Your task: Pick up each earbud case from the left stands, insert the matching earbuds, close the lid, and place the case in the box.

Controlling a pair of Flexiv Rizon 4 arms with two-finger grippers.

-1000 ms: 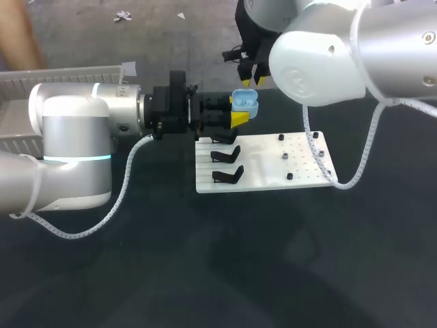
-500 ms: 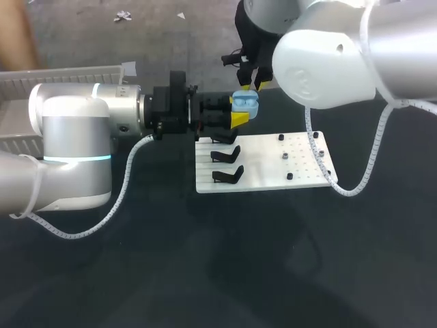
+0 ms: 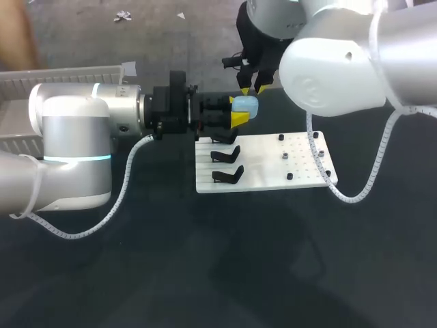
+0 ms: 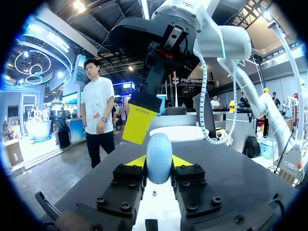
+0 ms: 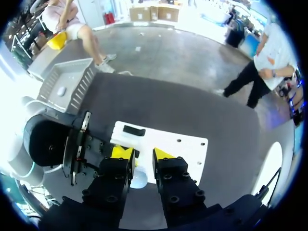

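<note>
The pale blue earbud case [image 3: 245, 106] sits in the upper middle of the head view, clamped from two sides between the yellow tips of the left gripper [image 4: 159, 161]; its lid looks shut, and its longer side seems to run along those fingers, toward the frame's right. The right gripper [image 3: 252, 89] hangs just above it, fingers parted and holding nothing; whether a tip touches the lid cannot be told. The case lies directly under that gripper, so I judge the right arm should lift clear before anything else; the left arm, which has the grip, is the one to carry it. The box [image 3: 68, 71] lies at the far left of the frame, behind the left arm, well apart from the case; the way there runs back along that arm. Just below the case in the frame is the white board [image 3: 300, 160] with its black stands [image 3: 226, 155]; the dark table [image 3: 205, 273] fills the lower frame, offering room to swing.
</note>
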